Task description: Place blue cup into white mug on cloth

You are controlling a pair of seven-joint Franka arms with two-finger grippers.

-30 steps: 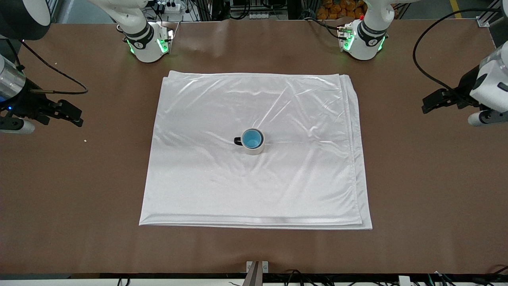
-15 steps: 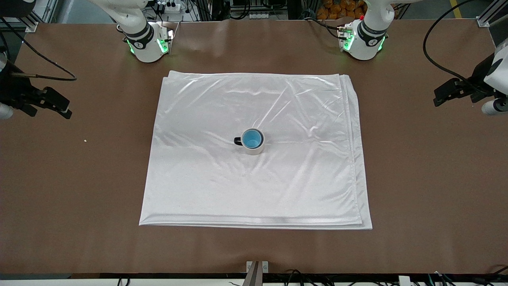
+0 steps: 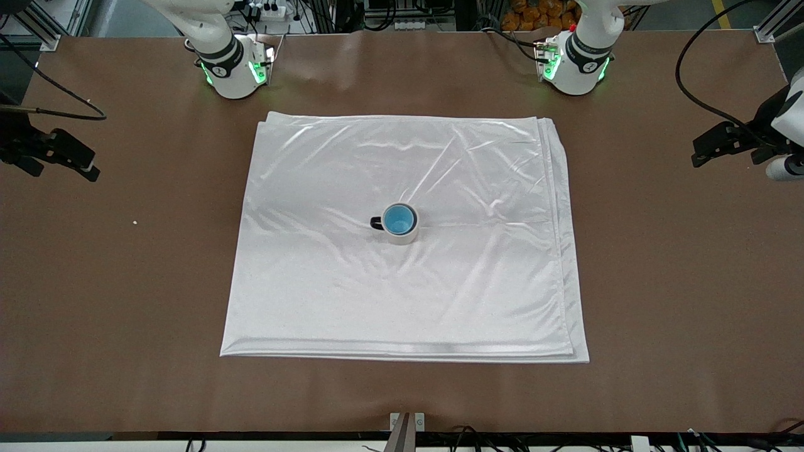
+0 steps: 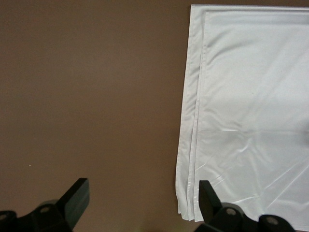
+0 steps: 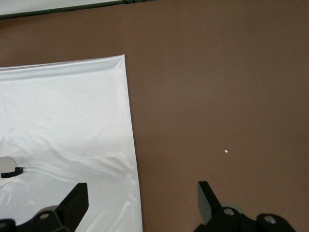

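The blue cup (image 3: 399, 218) sits inside the white mug (image 3: 402, 236), which stands upright near the middle of the cloth (image 3: 402, 295) with its black handle toward the right arm's end. The mug's edge and handle also show in the right wrist view (image 5: 7, 166). My left gripper (image 3: 699, 150) is open and empty over bare table at the left arm's end; in its wrist view (image 4: 143, 203) it is beside the cloth's edge (image 4: 251, 111). My right gripper (image 3: 88, 168) is open and empty at the right arm's end, over the cloth's edge (image 5: 63, 121) in its wrist view (image 5: 141, 205).
The brown table (image 3: 678, 282) surrounds the cloth on all sides. A small white crumb (image 3: 135, 222) lies on the table at the right arm's end and shows in the right wrist view (image 5: 226, 152). Black cables trail from both wrists.
Both grippers have drawn away from the cloth, outward toward the table's ends and toward the robots' bases. The mug with the cup in it has not moved.
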